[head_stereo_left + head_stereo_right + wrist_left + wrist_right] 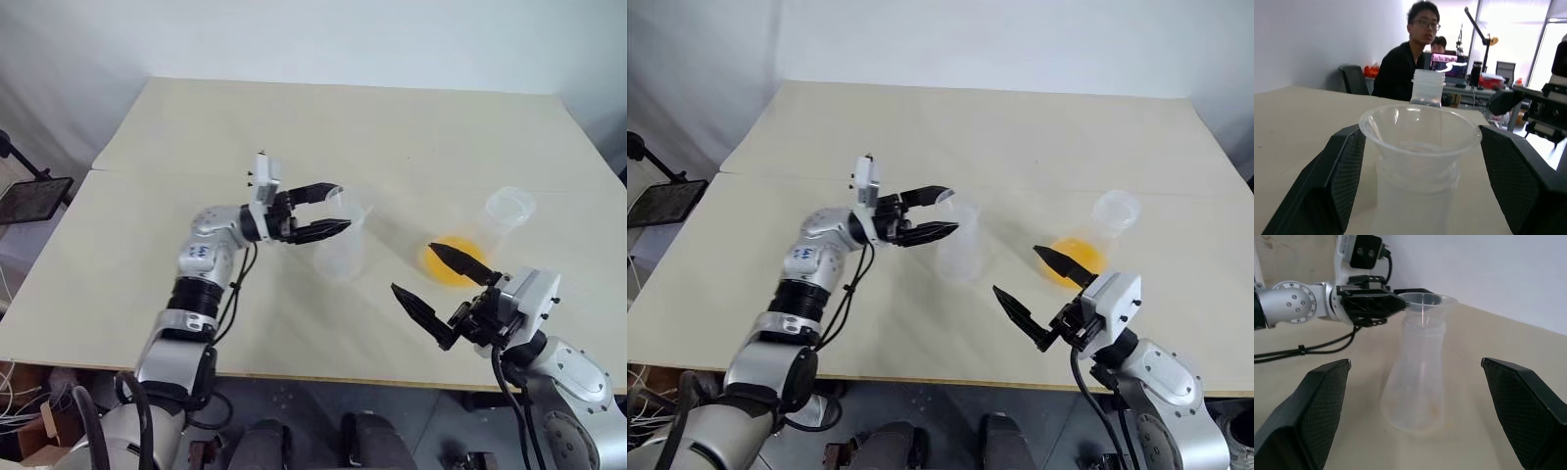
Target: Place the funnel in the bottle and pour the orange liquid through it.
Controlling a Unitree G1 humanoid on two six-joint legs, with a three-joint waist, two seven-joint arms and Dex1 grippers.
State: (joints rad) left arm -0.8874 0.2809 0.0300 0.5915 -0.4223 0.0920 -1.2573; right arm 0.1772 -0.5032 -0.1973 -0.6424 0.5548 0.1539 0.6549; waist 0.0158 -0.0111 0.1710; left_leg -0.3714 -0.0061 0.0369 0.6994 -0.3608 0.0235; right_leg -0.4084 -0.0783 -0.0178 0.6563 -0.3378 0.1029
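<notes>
Left gripper (333, 209) stands spread either side of the funnel (1420, 129) seated in the bottle (1415, 382), apparently not touching; right gripper (439, 284) spread wide, empty.

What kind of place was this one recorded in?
Probably an office-style robotics lab: a plain beige table with flask glassware, and behind it desks with a monitor, office chairs and seated people.

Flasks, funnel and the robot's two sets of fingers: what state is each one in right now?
funnel: seated in the bottle's neck, upright.
bottle: upright on the table, empty.
larger flask: upright, shallow orange liquid in its base.
left gripper: fingers open either side of the funnel.
right gripper: fingers open, holding nothing.
</notes>
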